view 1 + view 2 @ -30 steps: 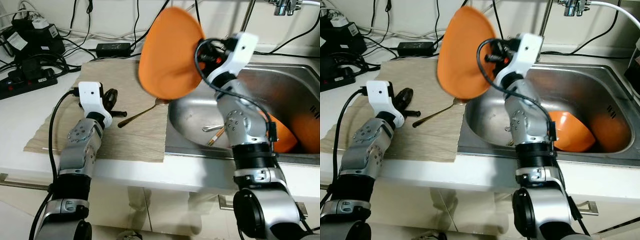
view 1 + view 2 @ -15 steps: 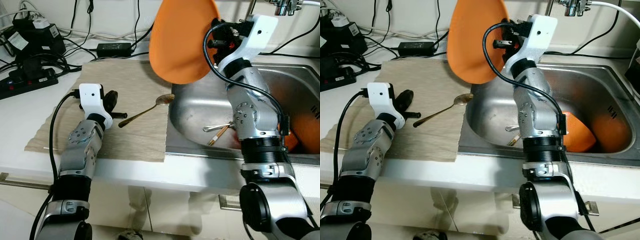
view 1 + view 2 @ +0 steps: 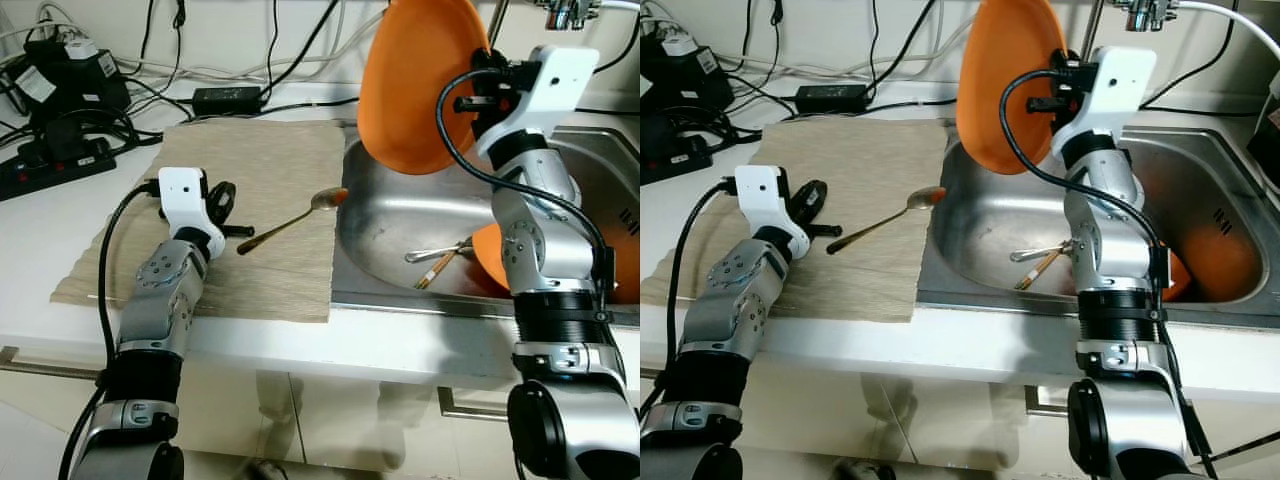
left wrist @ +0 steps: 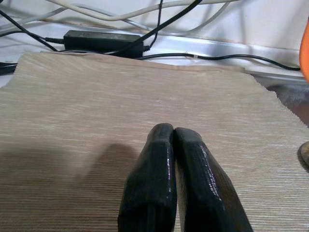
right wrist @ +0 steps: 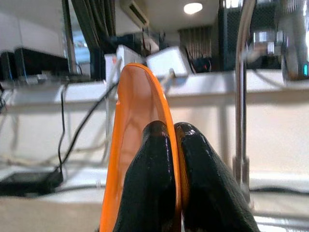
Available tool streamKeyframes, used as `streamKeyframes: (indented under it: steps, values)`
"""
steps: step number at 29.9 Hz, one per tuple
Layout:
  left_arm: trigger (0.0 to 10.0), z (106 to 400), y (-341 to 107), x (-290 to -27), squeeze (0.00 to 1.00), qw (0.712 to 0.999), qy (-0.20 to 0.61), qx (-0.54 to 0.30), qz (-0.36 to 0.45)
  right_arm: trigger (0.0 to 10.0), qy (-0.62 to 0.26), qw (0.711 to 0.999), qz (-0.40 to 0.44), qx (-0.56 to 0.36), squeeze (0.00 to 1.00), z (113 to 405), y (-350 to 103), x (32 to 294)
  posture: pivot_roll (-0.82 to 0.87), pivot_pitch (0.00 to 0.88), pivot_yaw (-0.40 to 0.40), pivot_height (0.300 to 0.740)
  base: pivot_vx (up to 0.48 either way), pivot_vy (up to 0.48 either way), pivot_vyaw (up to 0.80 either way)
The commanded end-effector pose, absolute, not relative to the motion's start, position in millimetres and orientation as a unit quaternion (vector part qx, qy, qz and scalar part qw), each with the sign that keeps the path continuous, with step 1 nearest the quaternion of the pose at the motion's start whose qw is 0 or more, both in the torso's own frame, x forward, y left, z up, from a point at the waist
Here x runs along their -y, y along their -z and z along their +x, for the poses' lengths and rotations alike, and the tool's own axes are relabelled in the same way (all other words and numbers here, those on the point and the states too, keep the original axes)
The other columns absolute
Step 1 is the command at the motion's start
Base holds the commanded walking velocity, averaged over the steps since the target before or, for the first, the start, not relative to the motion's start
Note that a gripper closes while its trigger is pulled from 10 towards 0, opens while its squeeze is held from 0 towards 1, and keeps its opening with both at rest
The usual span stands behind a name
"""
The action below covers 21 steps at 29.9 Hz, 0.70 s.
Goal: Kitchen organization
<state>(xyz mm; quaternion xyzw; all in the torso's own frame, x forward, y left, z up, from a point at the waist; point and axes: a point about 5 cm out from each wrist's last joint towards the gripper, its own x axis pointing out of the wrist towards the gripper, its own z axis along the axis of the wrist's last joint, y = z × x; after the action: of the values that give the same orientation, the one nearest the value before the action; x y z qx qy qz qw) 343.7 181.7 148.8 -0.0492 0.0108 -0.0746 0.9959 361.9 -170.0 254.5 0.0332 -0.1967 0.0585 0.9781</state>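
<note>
Right hand (image 5: 174, 159) pinching orange plate (image 3: 420, 85) edge, upright above sink (image 3: 400, 215)

Head stereo pair looks down at the table (image 3: 40, 260) and sink (image 3: 400, 225); both wrist cams sit close behind their fingers.

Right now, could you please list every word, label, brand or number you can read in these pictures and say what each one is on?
None can be read.
White labels on the black power adapters: too small and blurred.
Black power brick: no readable print.
Small marks on the sink wall near its right end: too blurred.
Orange plate held by the right gripper: plain, no text.
Woven mat: no text.
</note>
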Motion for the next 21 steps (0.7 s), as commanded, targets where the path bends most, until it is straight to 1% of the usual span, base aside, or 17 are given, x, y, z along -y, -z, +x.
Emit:
streamKeyframes:
  steps: [1,7,11,12,14,15,17,18,21]
  values:
    - [10.0,344.9,-151.6,-181.7,0.00,0.996,0.079,-0.010,-0.046,0.0,-0.049,0.975,0.032,0.215,0.00,360.0,-261.3,173.8,-0.08,0.000,0.086,0.740,0.000,0.000,0.00]
    - [10.0,344.9,-152.0,-182.2,0.00,0.996,0.079,-0.011,-0.045,0.0,-0.041,0.979,0.065,0.191,0.00,360.0,-249.8,176.8,-0.08,0.000,0.089,0.740,0.000,0.000,0.00]
    - [10.0,344.8,-152.4,-183.3,0.00,0.996,0.079,-0.011,-0.043,0.0,-0.013,0.977,0.152,0.150,0.00,362.4,-235.8,186.9,-0.08,0.000,0.093,0.740,0.000,0.000,0.00]
    - [10.0,344.8,-152.4,-183.3,0.00,0.996,0.079,-0.011,-0.043,0.0,-0.013,0.977,0.152,0.150,0.00,362.4,-235.8,186.9,-0.08,0.000,0.093,0.740,0.000,0.000,0.00]
    - [10.0,344.6,-152.2,-183.9,0.00,0.996,0.079,-0.012,-0.042,0.0,0.009,0.973,0.194,0.126,0.00,363.7,-228.9,190.0,-0.08,0.000,0.095,0.740,0.000,0.000,0.00]
    - [10.0,344.6,-152.2,-183.9,0.00,0.996,0.079,-0.012,-0.042,0.0,0.009,0.973,0.194,0.126,0.00,363.7,-228.9,190.0,-0.08,0.000,0.095,0.740,0.000,0.000,0.00]
    - [10.0,344.1,-152.3,-184.9,0.00,0.996,0.080,-0.013,-0.039,0.0,0.024,0.968,0.226,0.106,0.00,368.7,-228.1,183.7,-0.08,0.000,0.109,0.740,0.000,0.000,0.00]
    - [10.0,344.1,-152.3,-184.9,0.00,0.996,0.080,-0.013,-0.039,0.0,0.024,0.968,0.226,0.106,0.00,368.7,-228.1,183.7,-0.08,0.000,0.109,0.740,0.000,0.000,0.00]
    - [10.0,341.4,-151.5,-186.8,0.00,0.996,0.087,-0.021,-0.030,0.0,0.024,0.967,0.238,0.086,0.00,382.0,-231.4,171.4,-0.08,0.000,0.129,0.740,0.000,0.000,0.00]
